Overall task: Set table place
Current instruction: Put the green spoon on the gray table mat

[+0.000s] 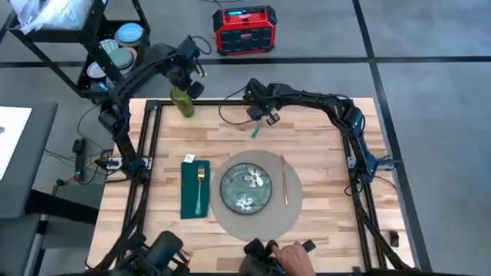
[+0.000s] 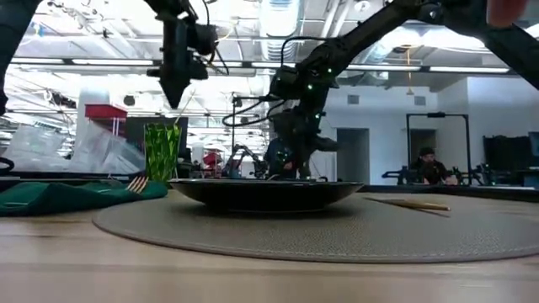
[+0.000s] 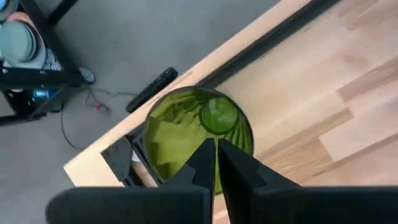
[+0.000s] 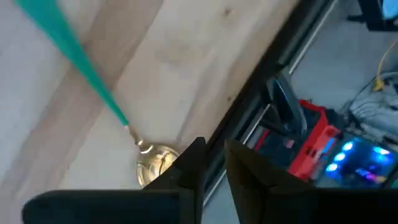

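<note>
Nearest, my left tool point(image 3: 216, 163), fingers nearly closed and empty, hangs above the green glass point(image 3: 198, 134) at the desk point(image 1: 322, 146) edge, inside the black rail.

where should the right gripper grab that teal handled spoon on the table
By the teal handle, mid-length, coming straight down with fingers across it. The spoon lies flat on the table, clear of the placemat, and its handle is long and thin. The right gripper hangs over its gold bowl end.

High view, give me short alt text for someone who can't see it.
A green patterned plate sits on a round grey placemat on the wooden table, with a fork on a green napkin beside it. Left gripper hovers over a green glass.
</note>
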You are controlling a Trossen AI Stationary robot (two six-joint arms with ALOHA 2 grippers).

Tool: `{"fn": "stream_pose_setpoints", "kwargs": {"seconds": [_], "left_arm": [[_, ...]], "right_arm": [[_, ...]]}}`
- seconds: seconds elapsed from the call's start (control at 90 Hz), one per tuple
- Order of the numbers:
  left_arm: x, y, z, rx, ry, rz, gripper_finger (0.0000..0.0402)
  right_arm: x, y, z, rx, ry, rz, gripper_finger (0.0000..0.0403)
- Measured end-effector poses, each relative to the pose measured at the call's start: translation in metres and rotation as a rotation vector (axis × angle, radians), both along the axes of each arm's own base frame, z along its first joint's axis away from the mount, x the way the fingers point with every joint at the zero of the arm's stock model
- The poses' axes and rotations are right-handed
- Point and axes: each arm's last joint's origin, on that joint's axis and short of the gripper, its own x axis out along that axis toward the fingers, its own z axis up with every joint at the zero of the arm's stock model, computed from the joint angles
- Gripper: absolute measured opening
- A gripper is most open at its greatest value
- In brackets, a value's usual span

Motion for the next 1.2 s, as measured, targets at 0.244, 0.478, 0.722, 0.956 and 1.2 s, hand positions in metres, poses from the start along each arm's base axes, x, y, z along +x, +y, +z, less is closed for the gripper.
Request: {"fn": "stream_pose_setpoints", "kwargs": {"seconds": [0.244, 0.478, 0.722, 0.956, 1.2], "left_arm": [[0.019, 0.010, -0.003, 0.058, -0.247, -0.018, 0.0001], [0.021, 0.008, -0.003, 0.058, -0.251, -0.027, 0.0001], [0.022, 0.008, -0.003, 0.053, -0.257, -0.009, 0.0001], [0.022, 0.007, -0.003, 0.053, -0.257, -0.009, 0.0001], [0.022, 0.007, -0.011, 0.037, -0.251, 0.008, 0.0001]], "right_arm": [[-0.016, -0.022, -0.002, -0.011, 0.023, -0.074, 0.0015], [-0.031, -0.051, -0.018, -0.053, 0.083, -0.174, 0.0000], [-0.050, -0.058, -0.022, 0.051, 0.157, -0.174, 0.0000], [-0.046, -0.052, -0.023, 0.082, 0.154, -0.142, 0.0000], [-0.029, -0.038, -0.026, 0.062, 0.126, -0.149, 0.0000]]}}
